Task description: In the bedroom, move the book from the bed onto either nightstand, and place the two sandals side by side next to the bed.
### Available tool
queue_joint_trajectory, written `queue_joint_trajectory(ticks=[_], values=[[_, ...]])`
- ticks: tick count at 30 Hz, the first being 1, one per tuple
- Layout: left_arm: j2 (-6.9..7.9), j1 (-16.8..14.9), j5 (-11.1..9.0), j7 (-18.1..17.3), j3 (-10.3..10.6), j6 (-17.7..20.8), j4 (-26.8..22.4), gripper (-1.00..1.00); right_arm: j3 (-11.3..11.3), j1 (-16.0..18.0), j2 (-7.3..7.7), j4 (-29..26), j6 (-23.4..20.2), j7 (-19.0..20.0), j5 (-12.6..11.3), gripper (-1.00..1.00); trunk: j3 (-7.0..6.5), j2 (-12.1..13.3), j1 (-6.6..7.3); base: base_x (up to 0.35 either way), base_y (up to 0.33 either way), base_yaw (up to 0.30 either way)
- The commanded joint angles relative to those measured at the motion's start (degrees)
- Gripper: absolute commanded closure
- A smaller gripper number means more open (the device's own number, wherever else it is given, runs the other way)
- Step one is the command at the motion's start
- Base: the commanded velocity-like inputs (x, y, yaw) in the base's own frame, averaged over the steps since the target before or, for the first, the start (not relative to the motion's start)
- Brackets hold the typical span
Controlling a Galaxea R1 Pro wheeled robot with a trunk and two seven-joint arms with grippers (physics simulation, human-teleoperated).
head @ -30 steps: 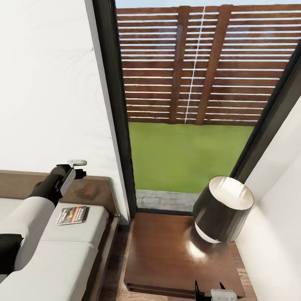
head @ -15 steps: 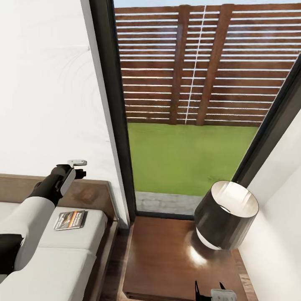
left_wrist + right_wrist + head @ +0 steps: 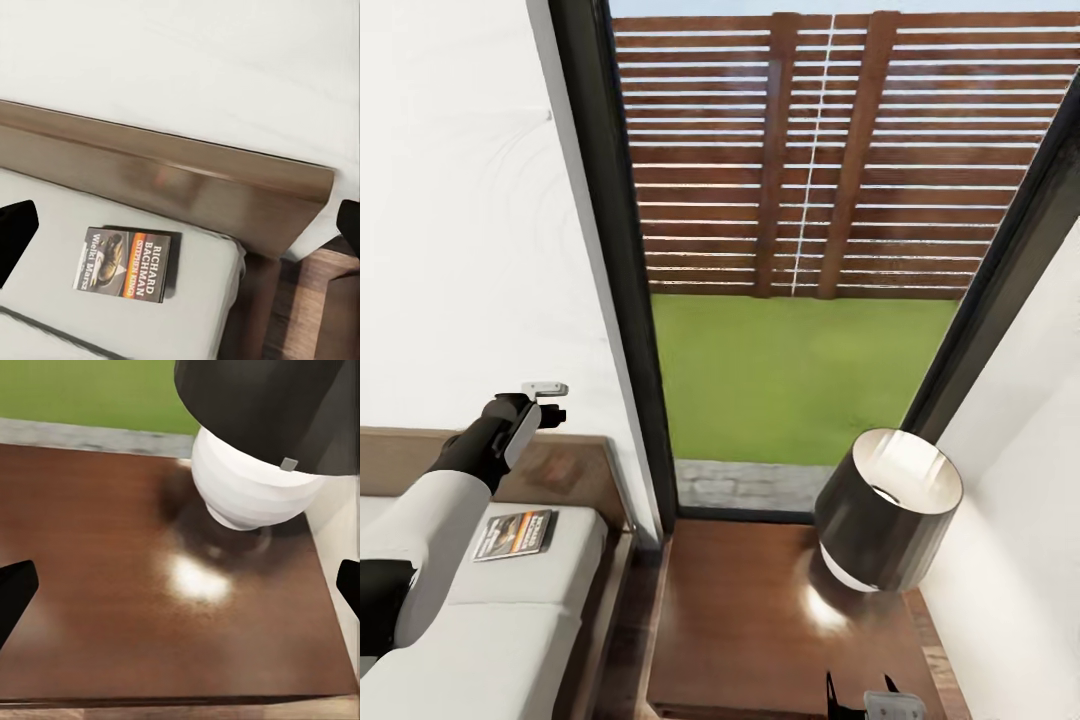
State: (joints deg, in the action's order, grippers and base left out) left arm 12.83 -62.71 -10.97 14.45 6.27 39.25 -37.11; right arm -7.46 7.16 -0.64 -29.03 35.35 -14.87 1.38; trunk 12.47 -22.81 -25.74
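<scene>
1. Dark glossy wood nightstand (image 3: 760,620) nearest, free top in front of the lamp (image 3: 885,510); right hand (image 3: 865,700) low over it, fingers spread, empty.
2. Book (image 3: 513,533) flat on the bed (image 3: 510,640) near the headboard (image 3: 187,187).
3. Left hand (image 3: 545,400) above the book, fingers apart, empty.
4. Descend straight, pinch the book's free edge.

Lamp (image 3: 885,510), window (image 3: 800,260), fence (image 3: 830,150)

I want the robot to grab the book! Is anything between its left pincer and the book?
Nothing visible. The book lies flat and bare on the bed, and the left pincer looks straight at it, fingers spread wide.
</scene>
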Motion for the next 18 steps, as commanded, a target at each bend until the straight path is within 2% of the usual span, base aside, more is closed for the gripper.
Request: queue_joint_trajectory(ticks=[1, 7, 18], values=[[0.09, -0.05, -0.60, 0.49, 0.41, 0.21, -0.07, -1.00, -0.28, 0.05, 0.03, 0.03, 0.06, -0.53, 0.16, -1.00, 0.11, -0.11, -0.04, 0.100, 0.000, -0.073], [0.15, -0.01, -0.55, 0.49, 0.41, 0.21, -0.07, -1.00, -0.28, 0.05, 0.03, 0.03, 0.03, -0.55, 0.15, -1.00, 0.11, -0.11, -0.04, 0.112, 0.000, -0.026], [0.32, 0.16, -0.46, 0.57, 0.33, 0.05, 0.07, -1.00, -0.28, 0.05, 0.03, 0.03, -0.02, -0.60, 0.13, -1.00, 0.11, -0.11, -0.04, 0.017, 0.000, -0.004]])
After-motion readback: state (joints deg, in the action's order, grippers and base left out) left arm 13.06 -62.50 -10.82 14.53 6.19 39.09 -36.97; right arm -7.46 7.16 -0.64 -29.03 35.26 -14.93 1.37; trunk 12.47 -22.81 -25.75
